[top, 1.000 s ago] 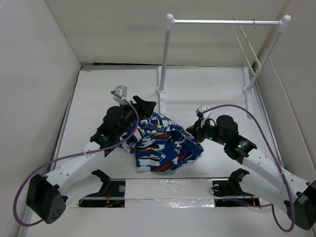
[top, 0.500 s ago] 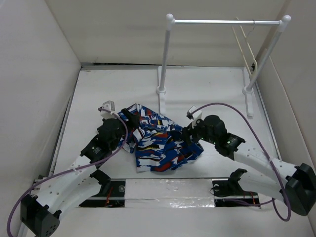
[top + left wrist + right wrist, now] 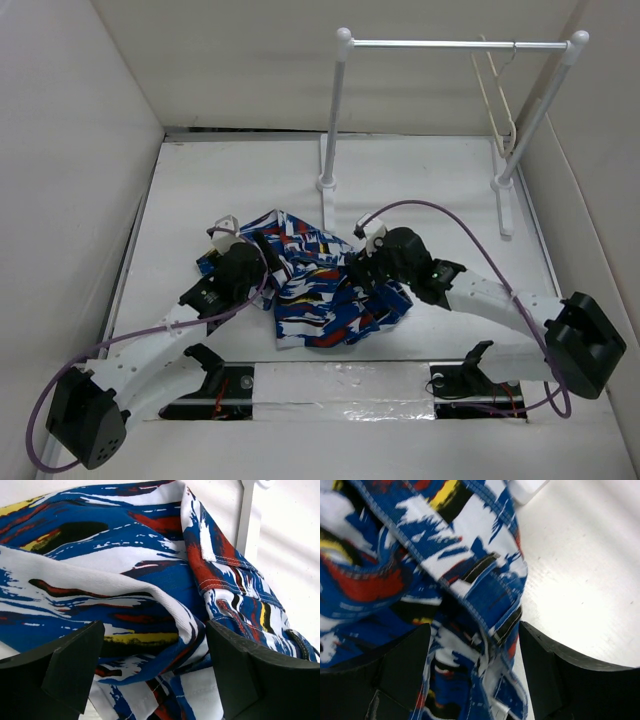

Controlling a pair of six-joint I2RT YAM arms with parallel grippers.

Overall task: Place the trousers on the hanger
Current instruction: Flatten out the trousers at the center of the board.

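Two grippers are placed at the trousers (image 3: pixel 325 290), which are crumpled on the table (image 3: pixel 420 180) between the arms. The left gripper (image 3: pixel 155 650) is spread wide around a fold, and the right gripper (image 3: pixel 475 655) is also opened wide over the cloth, so nothing is clamped. The hanger (image 3: pixel 500 95) is hung on the rail (image 3: pixel 455 44), well apart.

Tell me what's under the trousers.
The trousers lie bunched on the white table; tabletop and the end of a white rack foot show around their edges. Anything beneath the folds is covered. The hanger hangs on the rail, not underneath.
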